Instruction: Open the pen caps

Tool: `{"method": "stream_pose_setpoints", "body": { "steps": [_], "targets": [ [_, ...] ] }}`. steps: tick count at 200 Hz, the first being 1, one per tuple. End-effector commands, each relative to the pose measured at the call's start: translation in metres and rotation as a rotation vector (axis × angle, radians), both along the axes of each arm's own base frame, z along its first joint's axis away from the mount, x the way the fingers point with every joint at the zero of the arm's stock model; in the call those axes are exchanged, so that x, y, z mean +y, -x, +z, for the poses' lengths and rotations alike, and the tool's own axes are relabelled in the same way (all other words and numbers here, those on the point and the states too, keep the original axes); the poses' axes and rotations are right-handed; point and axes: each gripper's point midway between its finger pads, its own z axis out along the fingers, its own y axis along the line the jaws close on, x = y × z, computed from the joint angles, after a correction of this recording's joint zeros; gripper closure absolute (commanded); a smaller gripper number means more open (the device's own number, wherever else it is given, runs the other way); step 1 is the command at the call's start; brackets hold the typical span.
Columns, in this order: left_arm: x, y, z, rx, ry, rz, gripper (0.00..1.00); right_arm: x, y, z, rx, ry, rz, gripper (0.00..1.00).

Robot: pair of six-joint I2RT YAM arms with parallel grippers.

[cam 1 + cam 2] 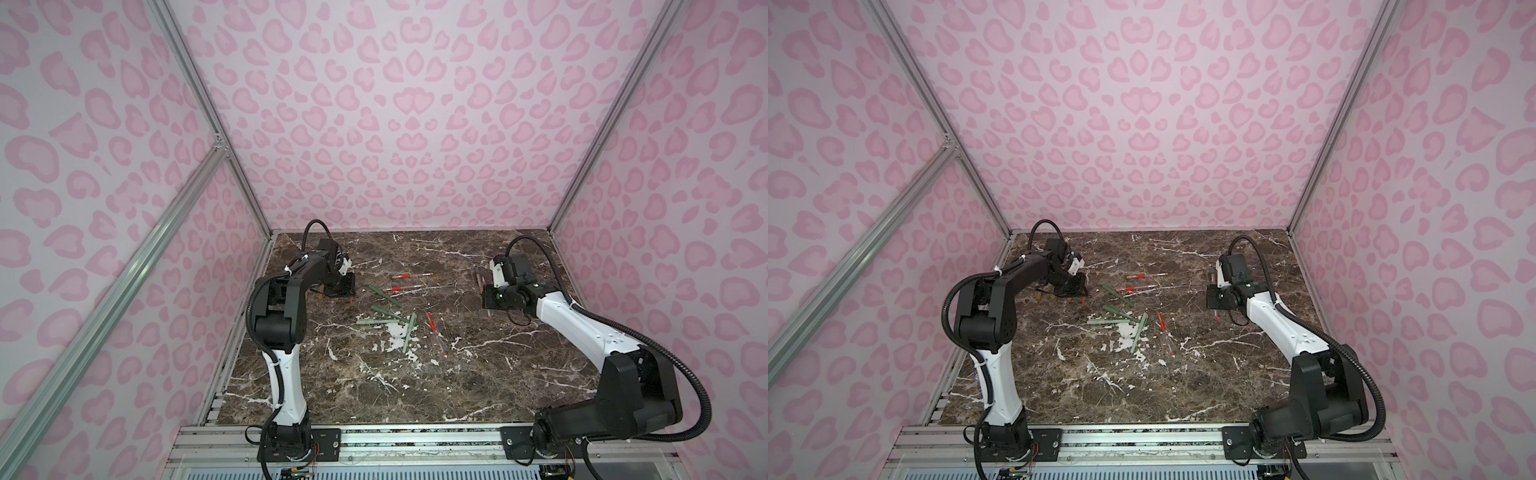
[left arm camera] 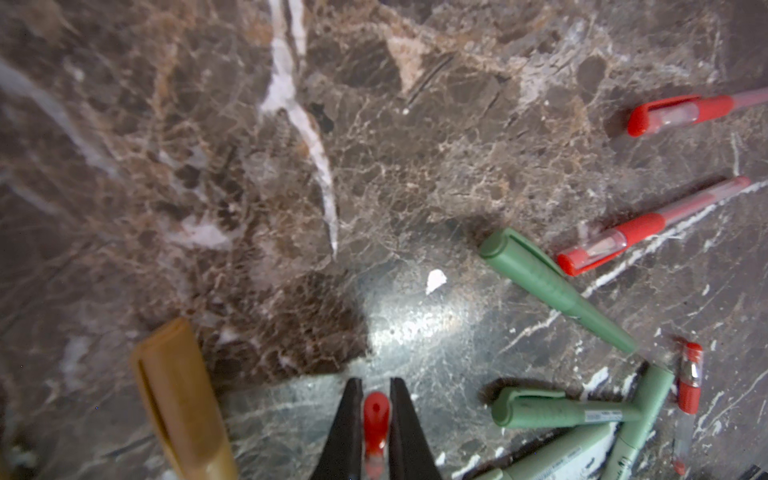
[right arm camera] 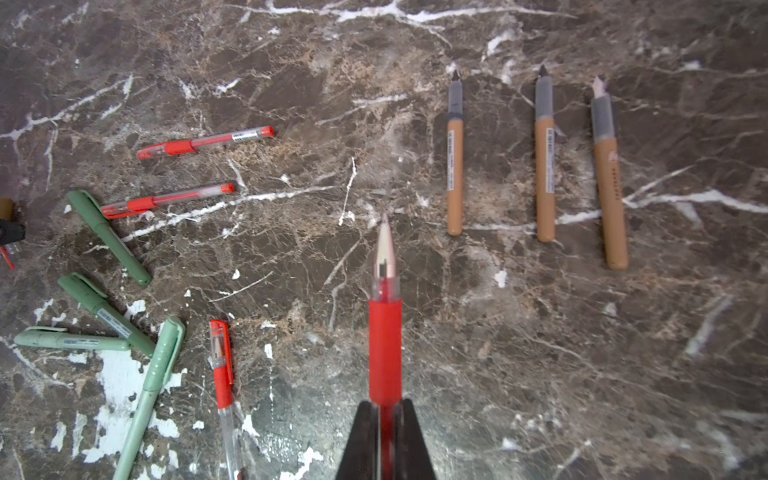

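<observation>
Our right gripper (image 3: 385, 409) is clamped tight on an uncapped red gel pen (image 3: 385, 349), near three uncapped tan pens (image 3: 544, 166) lying on the marble tabletop (image 3: 540, 353). Our left gripper (image 2: 375, 386) pinches the red pen cap (image 2: 376, 419) at the table's left side, well apart from that pen. Four green pens (image 3: 108, 237) lie capped mid-table. A loose tan cap (image 2: 183, 399) sits just beside our left gripper.

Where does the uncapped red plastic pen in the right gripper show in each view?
Both top views: uncapped red plastic pen hangs below the right gripper, right of centre.
Left wrist: not in it.
Right wrist: close up, clamped in that gripper, tip pointing away.
Shared landmark: capped red pen beside a sage-green pen.
</observation>
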Motion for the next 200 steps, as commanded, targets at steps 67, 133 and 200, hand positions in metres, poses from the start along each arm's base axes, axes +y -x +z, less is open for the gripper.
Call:
{"method": "stream_pose_setpoints", "body": {
  "steps": [67, 133, 200],
  "targets": [
    [0.007, -0.003, -0.010, 0.038, -0.050, 0.016, 0.78, -0.040, 0.011, -0.014, 0.075, 0.041, -0.027, 1.00],
    [0.007, -0.006, 0.002, 0.019, -0.050, 0.015, 0.59, -0.073, 0.011, -0.014, 0.098, 0.063, -0.074, 1.00],
    [0.003, 0.007, 0.069, -0.144, -0.019, 0.000, 0.50, -0.105, 0.009, -0.037, 0.179, 0.150, -0.119, 1.00]
  ]
}}
